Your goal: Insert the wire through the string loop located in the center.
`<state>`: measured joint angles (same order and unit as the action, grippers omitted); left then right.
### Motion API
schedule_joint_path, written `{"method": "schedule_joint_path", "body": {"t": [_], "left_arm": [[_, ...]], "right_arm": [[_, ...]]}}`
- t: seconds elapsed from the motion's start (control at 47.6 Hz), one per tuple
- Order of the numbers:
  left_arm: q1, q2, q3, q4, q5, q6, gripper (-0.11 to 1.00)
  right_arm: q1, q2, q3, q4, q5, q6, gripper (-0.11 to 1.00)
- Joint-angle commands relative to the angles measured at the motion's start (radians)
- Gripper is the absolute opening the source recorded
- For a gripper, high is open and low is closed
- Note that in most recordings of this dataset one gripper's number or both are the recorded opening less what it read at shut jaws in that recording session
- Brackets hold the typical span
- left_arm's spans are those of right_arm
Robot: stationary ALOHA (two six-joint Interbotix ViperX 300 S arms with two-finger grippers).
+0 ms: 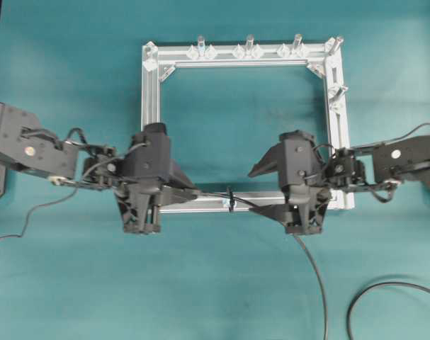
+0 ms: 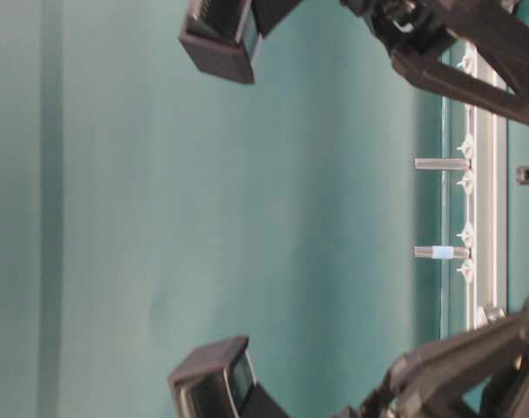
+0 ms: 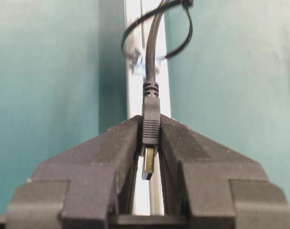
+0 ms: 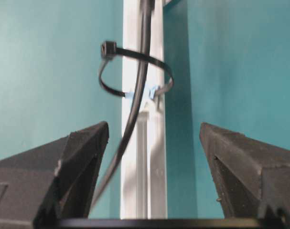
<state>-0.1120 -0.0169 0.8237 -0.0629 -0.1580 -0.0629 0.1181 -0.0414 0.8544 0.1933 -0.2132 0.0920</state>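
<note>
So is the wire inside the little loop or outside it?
Inside. The wire runs through the string loop, with its plug clamped in the left gripper.

A matt teal desk [image 1: 73,283] carries a square frame [image 1: 151,127] of brushed silver aluminium. The wire [image 3: 152,52] has a smooth, slightly glossy black plastic sheath and a brassy metal tip. The string loop [image 4: 135,71] is thin black plastic. Both hands are matt, grainy black plastic.

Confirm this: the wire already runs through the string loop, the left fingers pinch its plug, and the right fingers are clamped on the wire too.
Not quite. The right fingers stand wide apart, gripping nothing, as the right wrist view shows. The wire does pass through the string loop, and the left fingers pinch its plug.
</note>
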Motion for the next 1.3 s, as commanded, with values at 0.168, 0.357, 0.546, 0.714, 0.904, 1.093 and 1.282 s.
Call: {"method": "schedule_joint_path", "body": {"t": [0.168,0.357,0.546,0.714,0.904,1.093,1.282], "left_arm": [[-0.002,-0.078,0.04,0.002,0.015,-0.015,0.13],[-0.005,-0.117,0.08,0.0,0.041,-0.021,0.13],[-0.005,-0.152,0.112,0.0,0.063,-0.043,0.13],[-0.005,-0.19,0.149,0.0,0.071,-0.055,0.13],[-0.006,-0.241,0.19,-0.002,0.087,-0.055,0.13],[-0.006,-0.318,0.23,-0.003,0.141,-0.057,0.13],[-0.006,-0.38,0.264,-0.003,0.172,-0.057,0.13]], "right_arm": [[0.002,-0.087,0.048,-0.003,-0.003,0.0,0.8],[0.002,-0.124,0.087,-0.003,-0.009,-0.002,0.8],[0.002,-0.152,0.115,-0.003,-0.015,-0.002,0.8],[0.002,-0.166,0.126,-0.002,-0.015,-0.002,0.8],[0.002,-0.166,0.127,-0.002,-0.015,-0.002,0.8],[0.002,-0.167,0.129,-0.003,-0.015,-0.002,0.8],[0.002,-0.167,0.129,-0.003,-0.015,-0.002,0.8]]}}
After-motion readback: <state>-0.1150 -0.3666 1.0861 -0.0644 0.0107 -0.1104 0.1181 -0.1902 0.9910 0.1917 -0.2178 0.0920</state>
